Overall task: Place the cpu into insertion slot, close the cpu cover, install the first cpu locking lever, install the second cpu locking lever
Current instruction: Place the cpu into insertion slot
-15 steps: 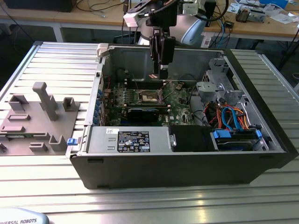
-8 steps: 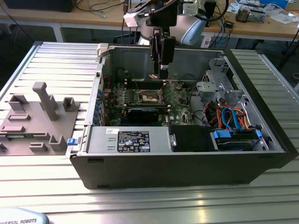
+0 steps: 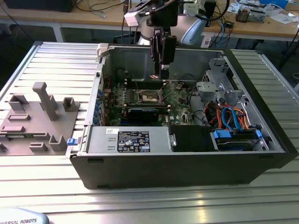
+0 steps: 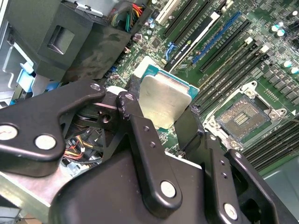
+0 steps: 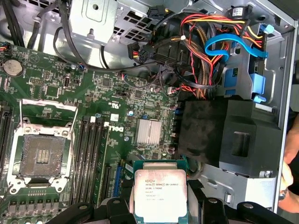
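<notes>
**Tool:** Your gripper [image 4: 161, 107] is clamped on the cpu [image 4: 163, 99]. The two black fingers [image 4: 140, 135] press on opp. edges, and the chip fills the gap betw. them. In the second wrist view you see the chip's silvery face with a green edge around it. In the first wrist view the cpu [image 5: 160, 193] sits betw. the tips of the gripper [image 5: 160, 210], printed metal lid toward the camera.

**Position:** In the exterior view your gripper [image 3: 160, 74] hangs tips-down inside the open pc case [image 3: 187, 163], above the green board [image 3: 177, 100] and clear of it. The cpu is off the board and not seated.

**Slot:** The insertion slot [image 5: 42, 156] shows its dark square contact field exposed inside a metal rim, with nothing in it. In both wrist views it lies well apart from the held chip, and the second wrist view shows the insertion slot [image 4: 240, 116] off to one side of the fingers. In the exterior view the insertion slot [image 3: 150, 96] lies on the board, near and below the tips.

**Cover:** The cpu cover [image 5: 46, 103] is a thin silvery frame w/ a square window. It stands at one edge of the slot and does not lie over the contact field. You cannot tell its exact angle.

**Surroundings:**
- Long black memory slots [image 5: 93, 154] run just beside the slot.
- A small finned heatsink [image 5: 150, 130] sits betw. those slots and a black duct [image 5: 224, 140].
- A red/orange/yellow wire bundle [image 5: 196, 42] and a blue cable [image 5: 233, 46] lie beyond the duct.
- In the exterior view, a grey fixture plate [image 3: 37, 116] rests on the ribbed metal table [image 3: 140, 200], to the exterior view's left of the case.
</notes>
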Tool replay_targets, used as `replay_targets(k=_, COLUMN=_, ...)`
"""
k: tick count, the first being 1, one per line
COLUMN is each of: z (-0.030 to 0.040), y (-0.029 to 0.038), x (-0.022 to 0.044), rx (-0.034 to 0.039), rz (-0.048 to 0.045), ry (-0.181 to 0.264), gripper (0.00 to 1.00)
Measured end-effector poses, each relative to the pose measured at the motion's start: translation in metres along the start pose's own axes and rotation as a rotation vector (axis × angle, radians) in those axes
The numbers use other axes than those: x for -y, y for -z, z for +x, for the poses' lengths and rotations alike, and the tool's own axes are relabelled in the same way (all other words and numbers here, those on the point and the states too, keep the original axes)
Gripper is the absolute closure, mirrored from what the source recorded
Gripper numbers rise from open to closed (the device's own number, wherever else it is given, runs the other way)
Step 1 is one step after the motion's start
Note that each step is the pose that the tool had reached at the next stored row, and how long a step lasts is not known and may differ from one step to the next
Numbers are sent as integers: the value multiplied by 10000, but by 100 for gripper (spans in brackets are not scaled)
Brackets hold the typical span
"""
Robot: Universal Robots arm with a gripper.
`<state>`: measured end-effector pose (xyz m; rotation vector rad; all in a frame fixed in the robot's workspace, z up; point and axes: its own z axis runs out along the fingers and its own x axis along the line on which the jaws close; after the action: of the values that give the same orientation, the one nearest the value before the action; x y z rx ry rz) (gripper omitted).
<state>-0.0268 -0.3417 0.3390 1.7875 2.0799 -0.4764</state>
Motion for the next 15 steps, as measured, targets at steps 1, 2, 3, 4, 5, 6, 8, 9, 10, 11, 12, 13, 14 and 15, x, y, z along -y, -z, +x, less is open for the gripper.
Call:
replay_targets(k=1, z=0, y=0, x=0, rx=1, rz=0, ry=0, gripper=46)
replay_targets(k=2, z=0, y=0, x=-1, rx=4, rz=0, ry=2, gripper=46)
replay_targets(k=3, z=0, y=0, x=-1, rx=7, rz=0, ry=2, gripper=46)
replay_targets(k=4, z=0, y=0, x=-2, rx=30, rz=4, ry=2, gripper=46)
replay_targets(k=5, z=0, y=0, x=-2, rx=50, rz=7, ry=3, gripper=46)
replay_targets(k=6, z=0, y=0, x=-2, rx=51, rz=7, ry=3, gripper=46)
replay_targets(k=8, z=0, y=0, x=-3, rx=59, rz=8, ry=4, gripper=46)
replay_targets(k=9, z=0, y=0, x=-3, rx=62, rz=8, ry=4, gripper=46)
replay_targets(k=10, z=-1, y=0, x=-3, rx=102, rz=14, ry=6, gripper=46)
replay_targets(k=11, z=-1, y=-1, x=-7, rx=138, rz=19, ry=7, gripper=46)
replay_targets(k=12, z=-1, y=-1, x=-7, rx=141, rz=20, ry=8, gripper=46)
replay_targets(k=13, z=-1, y=-1, x=-8, rx=144, rz=21, ry=8, gripper=46)
replay_targets(k=14, z=-1, y=-1, x=-8, rx=151, rz=22, ry=8, gripper=46)
replay_targets(k=15, z=0, y=-2, x=-9, rx=159, rz=23, ry=9, gripper=46)
